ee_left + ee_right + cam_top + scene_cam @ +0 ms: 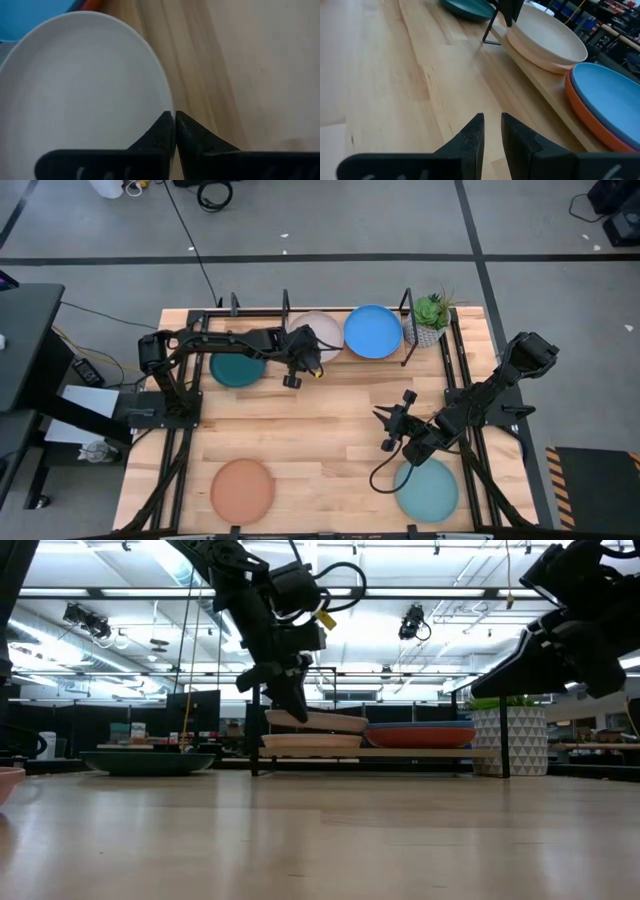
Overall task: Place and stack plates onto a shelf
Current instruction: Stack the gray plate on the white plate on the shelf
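Observation:
The black shelf [406, 302] runs along the table's far edge. On it a pale grey plate [320, 332] lies on a cream plate [312, 743], and beside them a blue plate [373, 330] lies on an orange one [584, 114]. My left gripper [174, 117] is shut on the pale plate's rim. A dark teal plate [236, 368] rests on the table under the left arm. A terracotta plate [242, 488] and a light aqua plate [427, 488] lie near the front edge. My right gripper [384, 431] hovers above the table right of centre, narrowly open and holding nothing. My left gripper pinches the pale grey plate's rim [171, 111] between its two fingertips, on the side facing the table's left and near edge. The fingers slant down at it from the left. The plate sits roughly level on top of the cream plate [320, 722].
A small green plant in a white patterned pot [430, 318] stands at the shelf's right end. Bare wooden table [320, 450] lies between the two front plates. A black cable loop [384, 476] hangs below the right arm, beside the aqua plate.

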Robot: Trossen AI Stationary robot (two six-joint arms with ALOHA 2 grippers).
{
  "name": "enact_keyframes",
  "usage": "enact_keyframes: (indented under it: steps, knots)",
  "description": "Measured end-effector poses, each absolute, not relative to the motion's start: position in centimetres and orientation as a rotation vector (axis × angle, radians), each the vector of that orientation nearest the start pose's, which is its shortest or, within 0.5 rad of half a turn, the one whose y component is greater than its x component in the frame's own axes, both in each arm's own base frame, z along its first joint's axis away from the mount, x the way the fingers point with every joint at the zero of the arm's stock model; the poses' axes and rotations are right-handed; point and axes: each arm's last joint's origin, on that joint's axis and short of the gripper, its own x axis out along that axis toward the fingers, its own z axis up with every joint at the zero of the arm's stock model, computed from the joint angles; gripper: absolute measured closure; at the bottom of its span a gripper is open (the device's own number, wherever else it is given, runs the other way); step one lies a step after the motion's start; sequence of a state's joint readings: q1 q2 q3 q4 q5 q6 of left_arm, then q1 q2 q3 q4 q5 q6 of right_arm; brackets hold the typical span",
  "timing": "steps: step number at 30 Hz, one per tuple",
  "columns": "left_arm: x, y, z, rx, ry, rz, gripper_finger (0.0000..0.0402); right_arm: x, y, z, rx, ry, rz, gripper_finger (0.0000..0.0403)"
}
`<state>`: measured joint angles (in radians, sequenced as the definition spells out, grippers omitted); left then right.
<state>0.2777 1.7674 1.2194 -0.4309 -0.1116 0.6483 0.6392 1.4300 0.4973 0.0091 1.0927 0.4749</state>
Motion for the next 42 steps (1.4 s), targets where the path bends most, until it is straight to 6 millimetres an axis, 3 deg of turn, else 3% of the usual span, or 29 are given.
enact_keyframes:
  steps: [5,15,20,24,28,35,39,42]
  knots:
    - [35.1,10.7,20.7,0.518,1.063,0.071,0.0362,19.7,11.5,13.9,-0.234,0.488,-0.523,0.0331]
    - [35.3,10.6,20.8,0.502,1.047,0.125,0.0293,19.7,11.5,13.8,-0.209,0.493,-0.516,0.0331]
    - [35.4,9.7,21.5,0.499,1.009,0.123,0.0286,19.7,11.5,13.8,-0.221,0.494,-0.515,0.0331]
    - [36.2,9.8,22.1,0.423,0.911,0.249,0.0286,19.8,11.5,13.9,-0.245,0.477,-0.526,0.0331]
    - [37.0,10.1,20.8,0.356,0.904,0.324,0.0286,19.8,11.5,13.9,-0.265,0.481,-0.521,0.0331]
    - [38.6,9.9,17.5,0.484,0.96,0.496,0.0286,19.8,11.5,13.9,-0.275,0.485,-0.521,0.0331]
    - [38.9,9.3,17.2,0.569,0.978,0.535,0.0286,19.8,11.5,13.9,-0.268,0.484,-0.523,0.0331]
    - [38.7,9.0,18.2,0.637,0.983,0.597,0.0286,19.8,11.5,13.9,-0.262,0.483,-0.523,0.0331]
